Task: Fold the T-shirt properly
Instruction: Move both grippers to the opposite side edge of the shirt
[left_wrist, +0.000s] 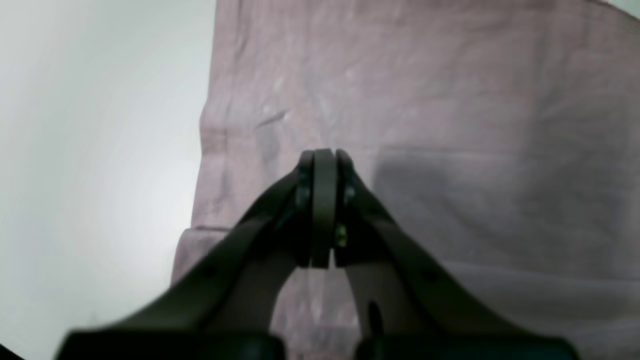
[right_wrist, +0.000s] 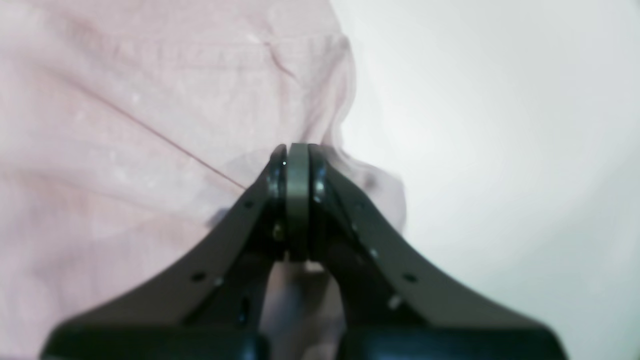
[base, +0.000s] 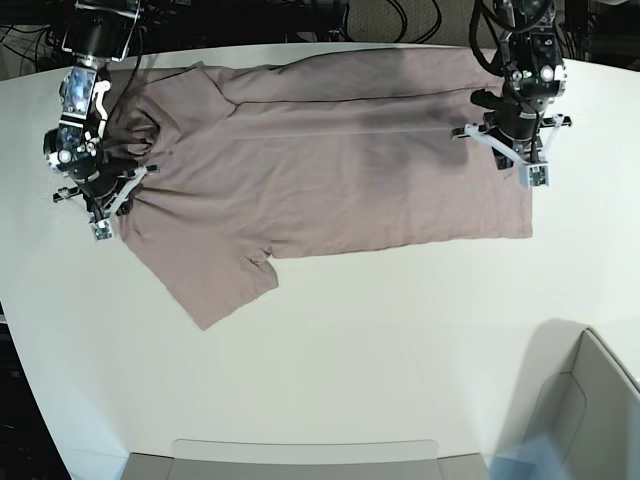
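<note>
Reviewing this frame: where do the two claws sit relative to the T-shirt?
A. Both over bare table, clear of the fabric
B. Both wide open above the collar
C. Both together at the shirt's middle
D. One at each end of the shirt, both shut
D. In the base view the left claw is at the hem end of the T-shirt and the right claw at the collar end; both wrist views show the jaws pressed together.

A white desk (base: 400, 340) is covered across its far half by a spread mauve-pink T-shirt (base: 330, 170) (wrinkled, one sleeve pointing forward).

no readable text, labels or numbers anywhere
</note>
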